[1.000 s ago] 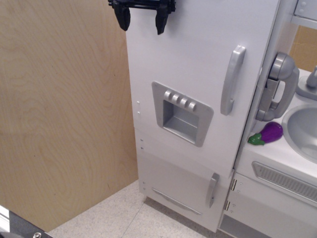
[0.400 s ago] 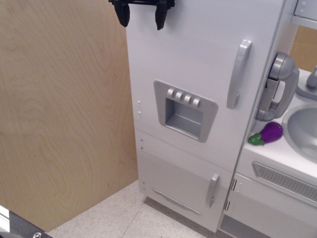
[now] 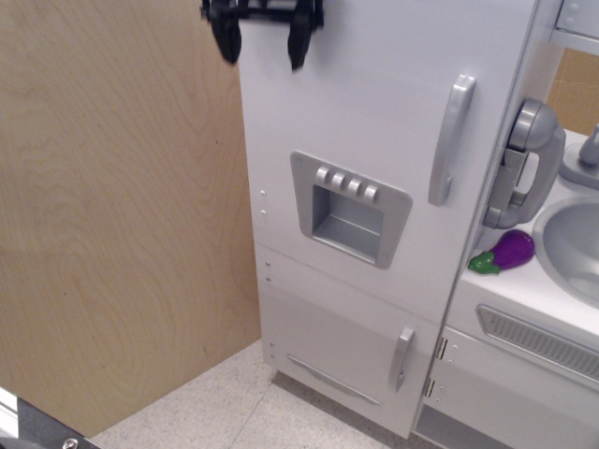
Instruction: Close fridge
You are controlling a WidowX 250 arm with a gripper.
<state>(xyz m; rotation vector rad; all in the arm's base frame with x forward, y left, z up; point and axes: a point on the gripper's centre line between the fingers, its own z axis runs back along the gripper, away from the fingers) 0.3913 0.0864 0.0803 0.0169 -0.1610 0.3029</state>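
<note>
fridge (image 3: 374, 112) fills the middle of the view, a tall white toy-kitchen unit, and everything else is placed against it. nearest the camera, at its foot, a speckled floor (image 3: 215, 412) runs out to the left, and a dark edge with a screw pokes in at the bottom left corner. on the fridge's lower part sits a smaller white door (image 3: 337, 346) with a short grey handle (image 3: 401, 357) at its right side. above that door, the large door lies flush with the cabinet front, no gap showing along its edges (so it looks closed). a grey recessed dispenser panel (image 3: 348, 208) with four buttons sits at the door's middle, and a long vertical grey handle (image 3: 450, 140) stands to the panel's right. left of the fridge a light plywood wall (image 3: 122, 215) covers the whole side. right of the fridge, a white cabinet with a grey vent (image 3: 538, 341) carries a counter where a purple eggplant toy (image 3: 505, 252) lies just beside a grey sink basin (image 3: 573, 245). a grey toy phone (image 3: 522, 164) hangs on the fridge's right flank above the eggplant. at the top, the black gripper (image 3: 262, 37) hangs over the fridge's upper left edge, its two fingers (image 3: 226, 39) spread apart with nothing between them; whether they touch the door i cannot tell.
</note>
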